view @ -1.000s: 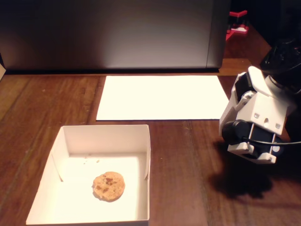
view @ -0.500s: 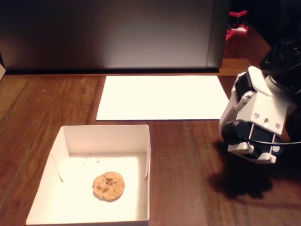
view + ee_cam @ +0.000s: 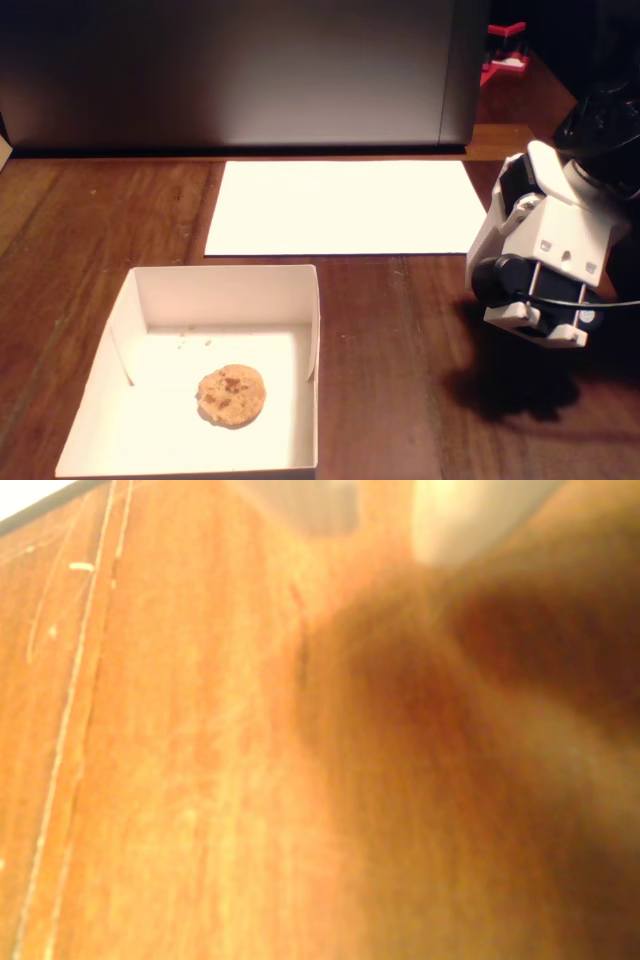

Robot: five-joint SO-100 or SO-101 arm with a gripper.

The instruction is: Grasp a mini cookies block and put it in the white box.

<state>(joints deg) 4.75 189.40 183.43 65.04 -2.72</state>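
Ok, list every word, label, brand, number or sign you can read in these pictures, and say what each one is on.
No readable text in either view.
White box: plain, no print.
Cookie: no marking.
White paper sheet: blank.
Arm's white housing: no legible label.
Red object at the back: too small and dark to tell.
Wrist view: blurred wooden table only.

Cookie [image 3: 231,395] lies in box [image 3: 312,310], paper sheet [image 3: 345,205] behind.

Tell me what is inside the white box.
In the fixed view, one mini cookie lies flat on the floor of the white box, with a few crumbs near the back. The near wall hides nothing much; the floor under the cookie is covered.
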